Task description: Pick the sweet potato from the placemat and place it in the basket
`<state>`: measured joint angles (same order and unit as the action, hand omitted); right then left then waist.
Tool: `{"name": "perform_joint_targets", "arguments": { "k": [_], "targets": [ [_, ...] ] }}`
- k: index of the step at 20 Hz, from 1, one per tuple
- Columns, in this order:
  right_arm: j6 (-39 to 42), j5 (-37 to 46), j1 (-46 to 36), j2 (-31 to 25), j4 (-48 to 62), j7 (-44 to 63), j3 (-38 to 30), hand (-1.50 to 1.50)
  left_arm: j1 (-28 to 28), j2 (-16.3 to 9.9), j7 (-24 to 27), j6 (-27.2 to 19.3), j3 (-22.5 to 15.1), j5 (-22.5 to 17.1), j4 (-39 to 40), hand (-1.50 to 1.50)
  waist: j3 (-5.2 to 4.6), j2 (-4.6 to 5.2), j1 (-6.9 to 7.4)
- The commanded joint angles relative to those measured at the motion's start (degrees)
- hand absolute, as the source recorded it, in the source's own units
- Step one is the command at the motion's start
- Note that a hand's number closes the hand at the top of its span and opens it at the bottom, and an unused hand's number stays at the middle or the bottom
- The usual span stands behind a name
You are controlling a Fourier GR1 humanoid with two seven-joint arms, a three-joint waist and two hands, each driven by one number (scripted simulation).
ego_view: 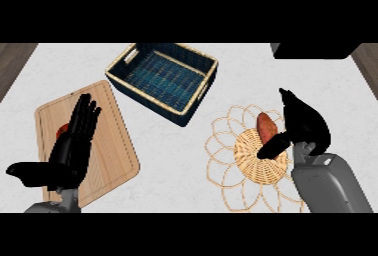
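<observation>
Right hand (299,127) beside sweet potato (266,126)

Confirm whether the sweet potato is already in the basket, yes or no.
No: the sweet potato lies on the placemat beside the right hand, apart from the basket.

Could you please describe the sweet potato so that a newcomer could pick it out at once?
Start at the round woven placemat with looping petal edges, right of the dark basket. On its upper centre lies the sweet potato, partly covered by the right hand. It is the only orange-red, elongated thing there.
</observation>
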<state>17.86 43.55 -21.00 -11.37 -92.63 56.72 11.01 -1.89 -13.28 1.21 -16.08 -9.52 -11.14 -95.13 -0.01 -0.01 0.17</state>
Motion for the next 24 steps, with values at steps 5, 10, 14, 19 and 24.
{"name": "perform_joint_targets", "arguments": {
  "k": [5, 10, 14, 19, 24],
  "targets": [
    [2.3, 2.4, 1.4, 2.5, 1.8, 1.9, -1.2, -1.50, 3.3, 0.1, -0.1, 3.3, 3.4, -0.1, -2.2, 0.00, 0.00, -0.04, 0.01],
    [2.4, 4.0, 2.0, 3.6, 2.3, 0.7, -2.3, -1.50, 2.0, 2.5, -2.2, 3.0, 2.1, 3.1, -2.2, 0.00, 0.00, -0.04, -0.08],
    [-1.0, 4.8, 1.9, 4.5, 9.3, -4.4, -3.6, -1.50, 4.4, 4.3, 0.0, 2.4, 1.6, 5.1, -2.1, 0.00, 0.01, 0.01, 0.04],
    [1.4, 4.2, 4.7, 2.9, 6.7, -6.4, -5.1, -1.50, 0.4, 5.4, 1.3, 4.2, 4.0, 5.3, 2.3, 0.00, 0.00, 0.00, -0.19],
    [-3.0, 6.1, 1.2, 5.0, 14.7, -9.1, -6.1, -1.50, -0.8, 5.3, -4.1, 3.4, 5.2, 6.9, -2.5, 0.00, 0.01, 0.00, 0.00]
  ]
}}
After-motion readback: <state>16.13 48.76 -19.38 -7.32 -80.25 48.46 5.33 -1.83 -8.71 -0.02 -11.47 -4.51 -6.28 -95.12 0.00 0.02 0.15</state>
